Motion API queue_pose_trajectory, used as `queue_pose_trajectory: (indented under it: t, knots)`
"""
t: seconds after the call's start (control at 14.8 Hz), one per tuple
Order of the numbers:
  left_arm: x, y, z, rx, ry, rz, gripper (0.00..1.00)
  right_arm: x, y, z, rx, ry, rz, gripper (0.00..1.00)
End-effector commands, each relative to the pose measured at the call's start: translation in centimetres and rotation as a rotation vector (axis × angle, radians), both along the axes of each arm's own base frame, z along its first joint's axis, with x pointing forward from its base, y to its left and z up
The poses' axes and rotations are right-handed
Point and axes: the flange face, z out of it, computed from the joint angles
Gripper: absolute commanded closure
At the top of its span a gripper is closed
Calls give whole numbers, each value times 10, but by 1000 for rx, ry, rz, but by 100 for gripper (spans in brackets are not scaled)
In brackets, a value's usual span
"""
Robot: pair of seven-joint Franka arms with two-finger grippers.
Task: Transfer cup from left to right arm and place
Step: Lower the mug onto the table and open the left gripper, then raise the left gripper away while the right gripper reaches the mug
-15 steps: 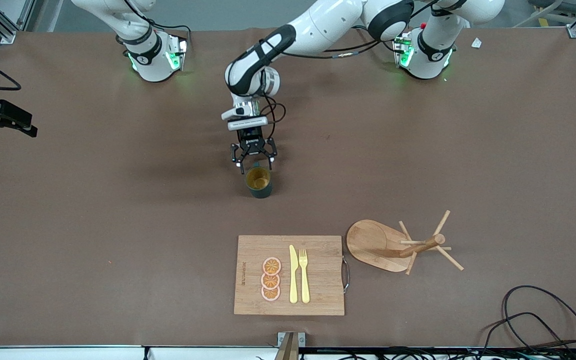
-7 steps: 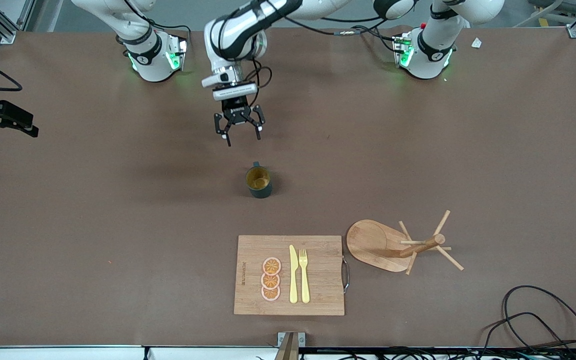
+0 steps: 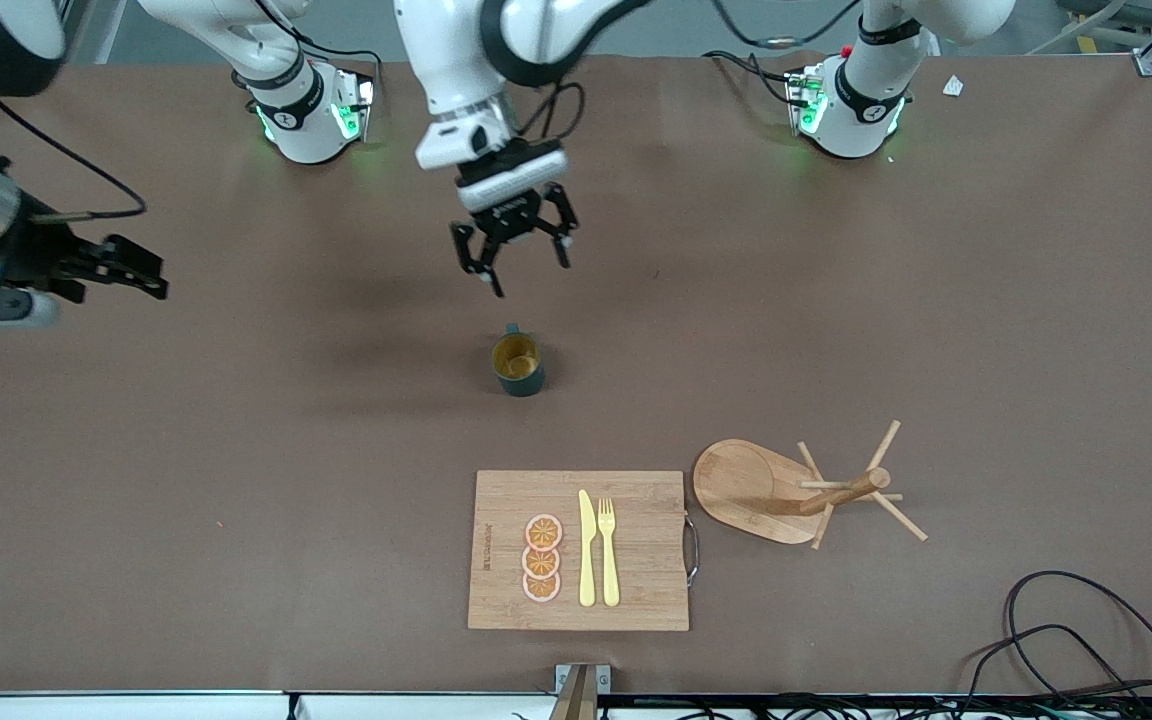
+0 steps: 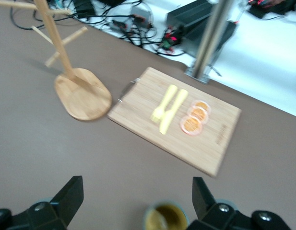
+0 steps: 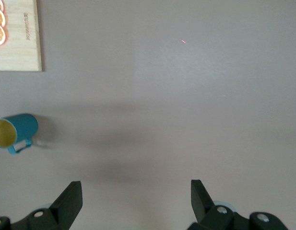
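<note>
The cup [image 3: 518, 364] stands upright on the table [image 3: 936, 330] near its middle, axis vertical, mouth up with the yellow-brown inside showing. Its small handle points toward the robots' bases. Nothing touches it.

The left gripper [image 3: 516, 250] hangs in the air over bare table between the cup and the bases — fingers [image 4: 66, 199] spread wide, holding nothing. In the left wrist view the cup's rim [image 4: 165, 218] sits between the fingers, lower down.

The right gripper [image 3: 126, 272] is up at the right arm's end of the table, fingers [image 5: 67, 201] wide and empty; its wrist view shows the cup [image 5: 14, 132] well off.

A board [image 3: 578, 550] with knife, fork and orange slices lies nearer the camera than the cup, with a peg rack [image 3: 796, 490] beside it.
</note>
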Motion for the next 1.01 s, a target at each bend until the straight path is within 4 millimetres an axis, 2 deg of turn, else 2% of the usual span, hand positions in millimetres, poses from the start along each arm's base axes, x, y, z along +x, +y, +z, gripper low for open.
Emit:
queue_pose_trajectory:
  t: [0.0,0.13,0.27,0.4,0.54,0.67,0.81,0.94]
  knots:
    - [51,70,53,-66,142,10,0,-4,25,-27,8,-15,-27,0]
    - [89,130,92,-145,246,-4,0,-5,46,-41,7,-23,-64,0]
    - [123,194,123,-236,331,-19,0,-3,61,-57,6,-22,-87,0]
    - [148,251,134,-306,415,-16,0,1,70,-68,5,-16,-102,0]
    - [151,280,148,-273,448,-104,0,3,79,-77,4,-14,-125,0]
    - [158,321,154,-215,500,-173,0,5,92,-88,2,-9,-147,0]
    - [151,346,179,-159,493,-301,0,4,109,-99,4,-21,-168,0]
    - [150,377,185,-106,552,-384,0,3,130,-119,7,-33,-199,0]
